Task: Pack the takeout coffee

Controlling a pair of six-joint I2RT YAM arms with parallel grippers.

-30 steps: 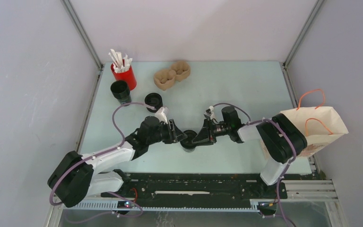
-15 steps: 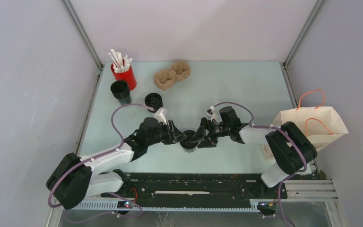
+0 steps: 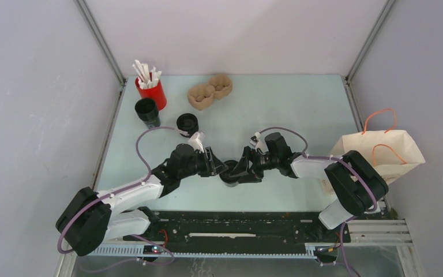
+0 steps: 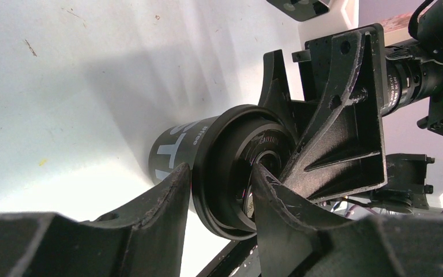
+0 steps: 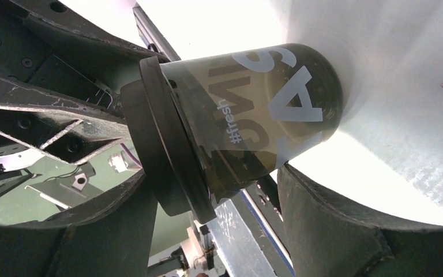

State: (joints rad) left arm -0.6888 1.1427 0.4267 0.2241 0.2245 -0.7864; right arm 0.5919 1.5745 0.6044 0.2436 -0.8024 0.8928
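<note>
The takeout coffee (image 3: 229, 178), a small black cup with white lettering and a black lid, stands near the table's front edge between both grippers. My left gripper (image 3: 221, 169) is shut on its lid (image 4: 231, 179), one finger outside the rim and the other (image 4: 271, 196) on the lid's top. From the right, my right gripper (image 3: 240, 171) stands open, one jaw over the lid's top and the other beside the cup's wall (image 5: 259, 115), with a gap showing at the right finger (image 5: 323, 225). The right gripper's frame (image 4: 346, 127) looms just behind the lid in the left wrist view.
A brown paper bag (image 3: 389, 153) with orange handles stands at the table's right edge. At the back left are a red cup of white sticks (image 3: 150, 89), an open black cup (image 3: 147, 111), a squat black round piece (image 3: 187, 123) and a cardboard cup carrier (image 3: 209, 90).
My right gripper has opened. The left gripper has kept its hold and the cup has not moved.
</note>
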